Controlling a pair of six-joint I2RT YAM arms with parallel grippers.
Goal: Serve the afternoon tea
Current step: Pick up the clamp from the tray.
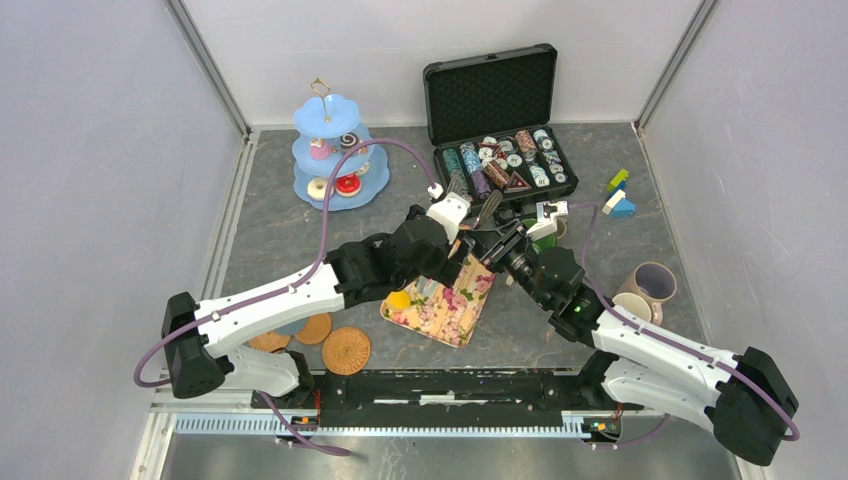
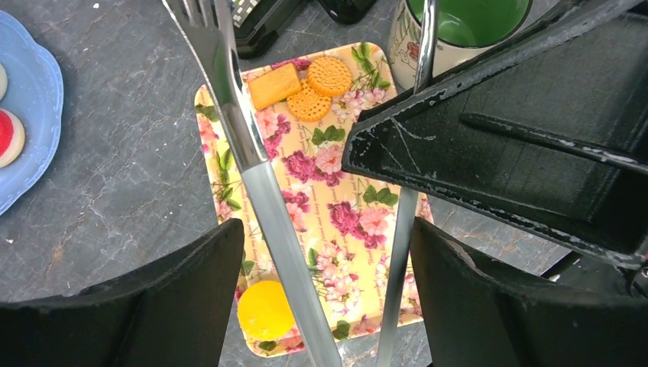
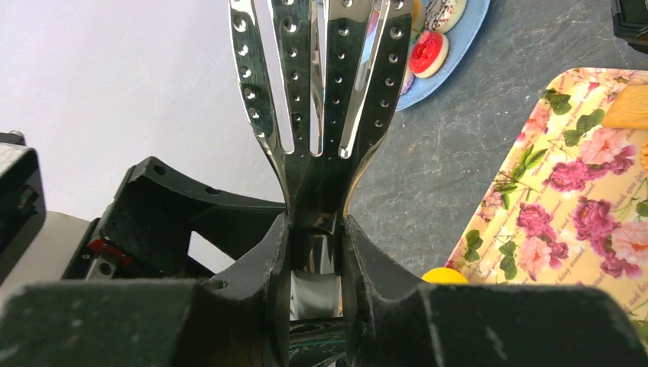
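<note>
A blue tiered stand [image 1: 340,150] carrying donuts [image 1: 347,184] sits toward the far-left corner of the tabletop [image 1: 280,230]. A black chip case [image 1: 495,120] is at the far edge, 2 mugs [image 1: 650,283] are by the right edge, and 3 coasters [image 1: 346,350] lie near-left. The floral tray [image 2: 344,214] lies mid-tabletop with 3 biscuits [image 2: 309,103] at its far end and a green-lined mug [image 2: 466,23] just beyond. Above it, the right claw [image 3: 315,260] is clamped on metal tongs [image 3: 317,92]. The left claw [image 2: 328,298] gapes wide, its fingers [image 2: 153,306] straddling the tong arms; I cannot tell if they touch.
</note>
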